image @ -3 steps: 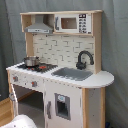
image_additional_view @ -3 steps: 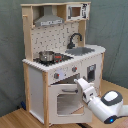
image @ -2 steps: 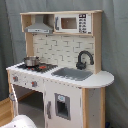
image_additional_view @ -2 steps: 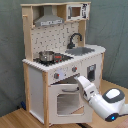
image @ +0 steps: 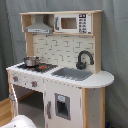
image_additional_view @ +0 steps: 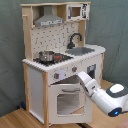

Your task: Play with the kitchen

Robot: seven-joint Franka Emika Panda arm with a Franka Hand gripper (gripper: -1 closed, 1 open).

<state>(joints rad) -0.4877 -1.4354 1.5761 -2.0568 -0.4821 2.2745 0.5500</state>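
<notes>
Reaching my gripper [image_additional_view: 79, 75] toward oven door [image_additional_view: 66, 99] top edge of play kitchen [image_additional_view: 60, 60] (finger state: can't tell); approaching slowly, squarely, just below knobs [image_additional_view: 65, 72].

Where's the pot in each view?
First exterior view: the pot sits at left-centre, on the stovetop, left of the sink.
Second exterior view: the pot sits centre-left, on the stovetop, left of the sink.
Shared landmark: the black faucet.

White and light-wood kitchen [image: 65, 95], grey sink [image: 71, 73], black faucet [image: 84, 60], white arm [image_additional_view: 102, 95]
</notes>
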